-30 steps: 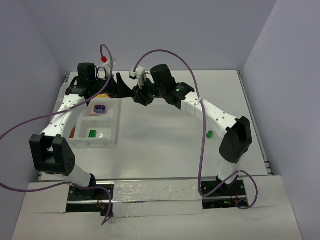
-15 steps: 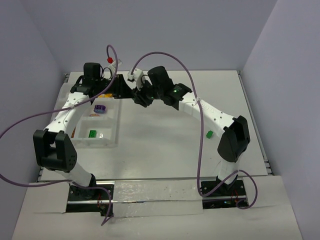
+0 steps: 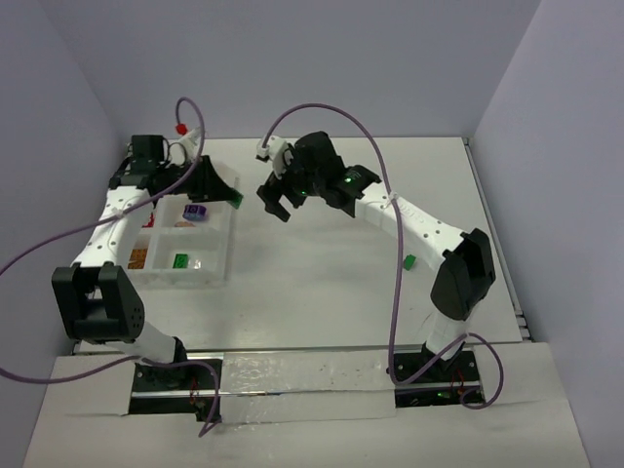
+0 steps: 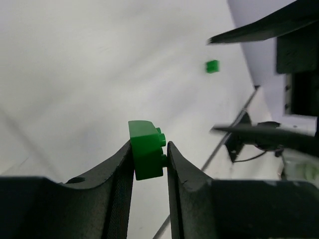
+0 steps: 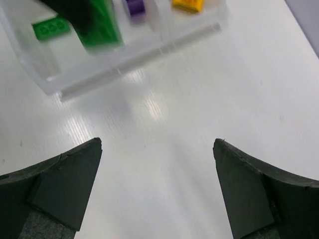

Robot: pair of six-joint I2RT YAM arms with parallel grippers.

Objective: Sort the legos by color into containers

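Observation:
My left gripper (image 4: 149,155) is shut on a green lego brick (image 4: 146,149), studs facing the right finger. From above, that gripper (image 3: 230,193) holds the brick (image 3: 238,199) over the far right edge of the clear divided tray (image 3: 225,252). My right gripper (image 3: 276,203) hangs open and empty just right of it; in its own view the gripper (image 5: 157,144) is over bare table. The tray holds a green lego (image 3: 180,260), a purple one (image 3: 195,212) and an orange one (image 3: 138,257). A small green lego (image 3: 410,261) lies on the table beside the right arm.
The right wrist view shows the tray's wall (image 5: 99,74) at upper left, with a green lego (image 5: 51,28), a purple piece (image 5: 134,6) and a yellow piece (image 5: 188,5) inside. Purple cables arch over both arms. Walls close in the table at the back and sides.
My left gripper closed on the green brick while the right still held it. The right gripper then opened and let go. The left arm has pulled back left with the brick.

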